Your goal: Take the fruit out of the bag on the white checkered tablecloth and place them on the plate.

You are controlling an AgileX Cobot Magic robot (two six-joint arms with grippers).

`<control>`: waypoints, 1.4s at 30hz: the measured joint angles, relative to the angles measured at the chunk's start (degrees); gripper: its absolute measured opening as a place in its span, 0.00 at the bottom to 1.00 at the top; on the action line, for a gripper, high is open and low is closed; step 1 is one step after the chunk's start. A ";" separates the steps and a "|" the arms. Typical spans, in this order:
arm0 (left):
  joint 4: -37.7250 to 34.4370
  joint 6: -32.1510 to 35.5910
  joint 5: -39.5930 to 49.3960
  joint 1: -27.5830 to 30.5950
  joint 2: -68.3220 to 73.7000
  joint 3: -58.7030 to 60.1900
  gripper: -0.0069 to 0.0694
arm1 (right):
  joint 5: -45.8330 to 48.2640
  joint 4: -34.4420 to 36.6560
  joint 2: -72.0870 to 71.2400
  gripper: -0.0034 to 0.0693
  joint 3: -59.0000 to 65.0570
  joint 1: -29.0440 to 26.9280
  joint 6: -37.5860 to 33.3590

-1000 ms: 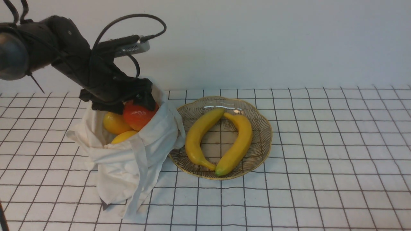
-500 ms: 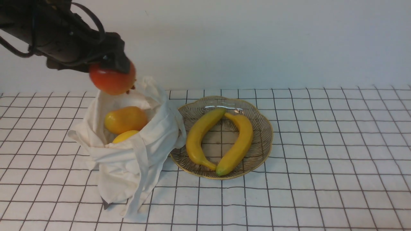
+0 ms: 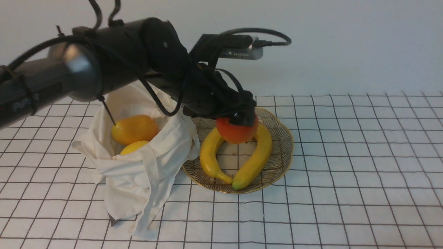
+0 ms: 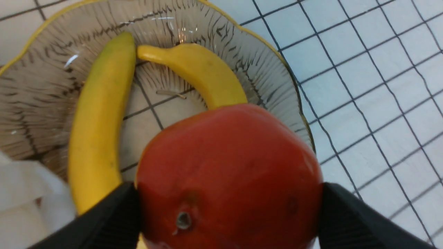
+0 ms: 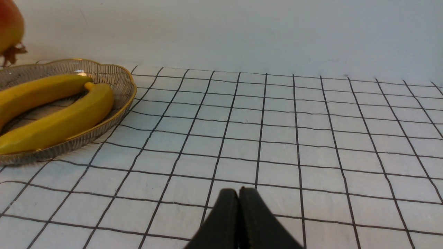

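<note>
My left gripper [image 3: 238,121] is shut on the round red-orange fruit [image 3: 236,131] and holds it just above the glass plate [image 3: 282,145], over the far ends of the two bananas. In the left wrist view the red fruit [image 4: 228,176] sits between both black fingers [image 4: 342,214], above the plate [image 4: 270,79]. The off-white bag [image 3: 138,166] lies left of the plate on the checkered tablecloth [image 3: 346,173]. An oval yellow-orange fruit [image 3: 135,128] and a smaller yellow one [image 3: 133,147] lie in its open mouth. My right gripper [image 5: 238,197] is shut and empty, low over the cloth, right of the plate [image 5: 124,86].
Two long yellow bananas [image 3: 211,152] [image 3: 258,155] lie curved in the plate, taking most of its floor. The bag's strap [image 3: 152,193] trails toward the front. A white wall runs behind the table.
My left arm has lifted the red-orange fruit out of the bag, swung it right and lowered it over the plate. The bag, the other fruit and the bananas have not moved.
</note>
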 joint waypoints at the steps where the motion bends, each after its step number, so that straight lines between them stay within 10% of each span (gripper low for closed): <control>1: -0.45 0.07 -1.37 -0.05 1.25 0.00 0.87 | 0.00 0.00 0.00 0.03 0.00 0.00 0.00; 18: -1.45 0.07 -2.82 -0.11 3.45 0.00 0.96 | 0.00 0.00 0.00 0.03 0.00 0.00 0.00; 29: 4.74 0.26 11.02 3.53 -12.17 0.00 0.17 | 0.00 0.00 0.00 0.03 0.00 0.00 0.00; 42: 16.54 -4.19 29.66 4.64 -39.63 10.51 0.08 | 0.00 0.00 0.00 0.03 0.00 0.00 0.00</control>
